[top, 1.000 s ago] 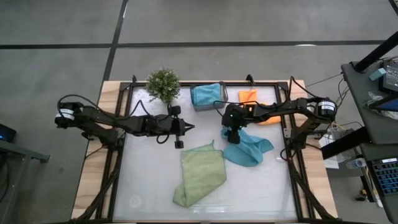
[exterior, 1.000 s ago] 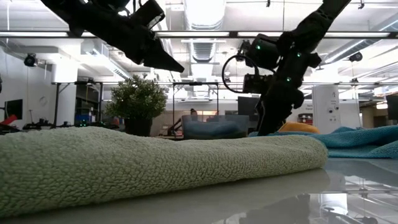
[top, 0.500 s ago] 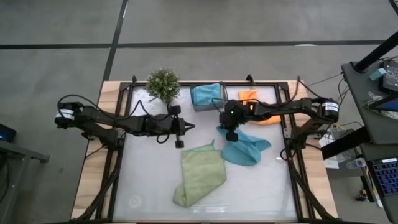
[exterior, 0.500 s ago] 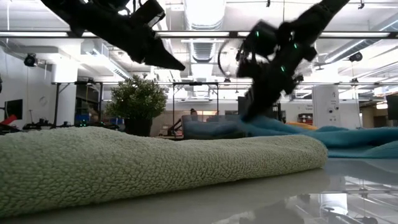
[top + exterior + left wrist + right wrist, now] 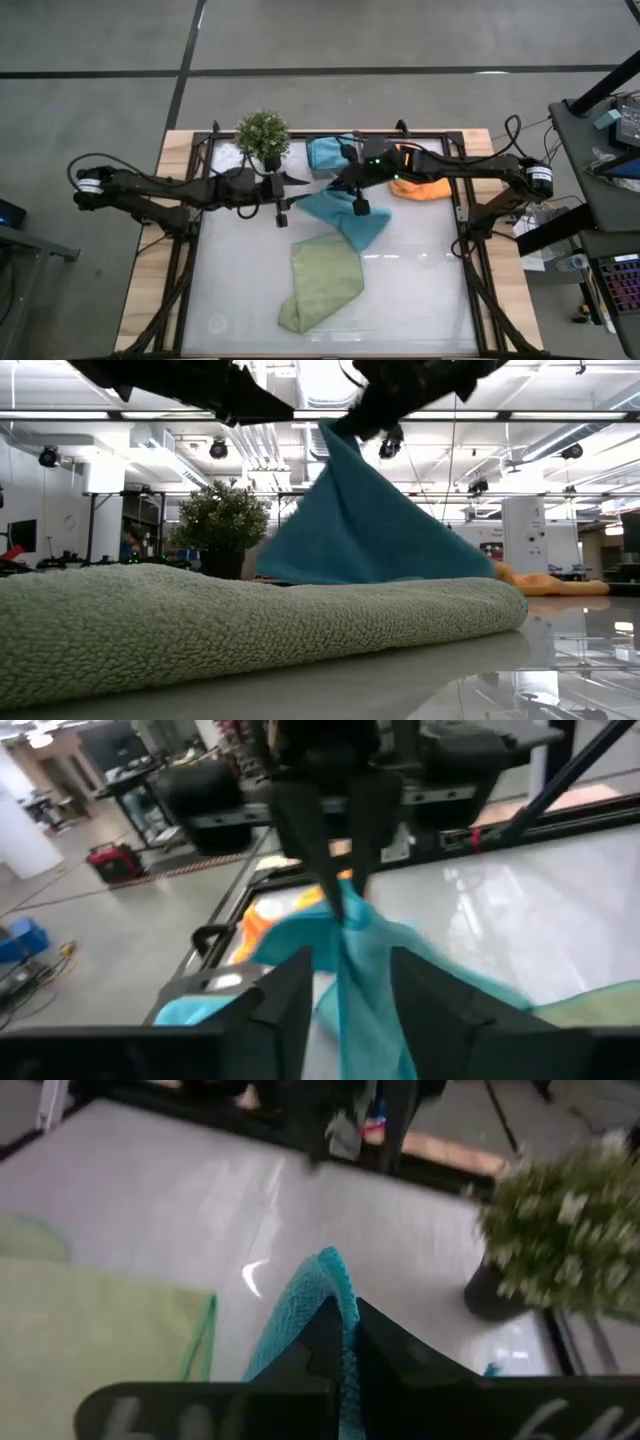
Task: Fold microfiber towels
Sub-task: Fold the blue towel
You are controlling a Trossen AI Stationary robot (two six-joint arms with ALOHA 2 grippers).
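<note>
A teal-blue microfiber towel (image 5: 345,218) hangs mid-table from my shut right gripper (image 5: 353,192), its lower part resting on the table. My left gripper (image 5: 350,975) is open, level, its fingertips just left of the hanging cloth's peak; whether it touches I cannot tell. A light green towel (image 5: 320,280) lies crumpled toward the near edge, filling the low view's foreground (image 5: 200,620). An orange towel (image 5: 420,175) lies at the far right. Another teal towel (image 5: 330,152) sits in the bin. My right gripper pinches the teal towel's raised peak (image 5: 330,1275) between its two fingers, coming from the table's right and slanting down. One layer or several, I cannot tell. The cloth (image 5: 350,510) fans out slack below the fingers, and its lower part (image 5: 368,232) lies on the table.
A small potted plant (image 5: 262,137) stands at the far edge, close behind my left gripper. The grey bin (image 5: 318,168) is beside it. Black frame rails (image 5: 462,215) run along the table's sides. Bare white surface (image 5: 420,290) lies near right.
My right gripper has taken hold of the teal towel, risen and moved toward the table's left, rolling as it went. The towel's gripped part is lifted high and the cloth is dragged left; its lower part stays on the table. My left gripper has risen slightly and opened.
</note>
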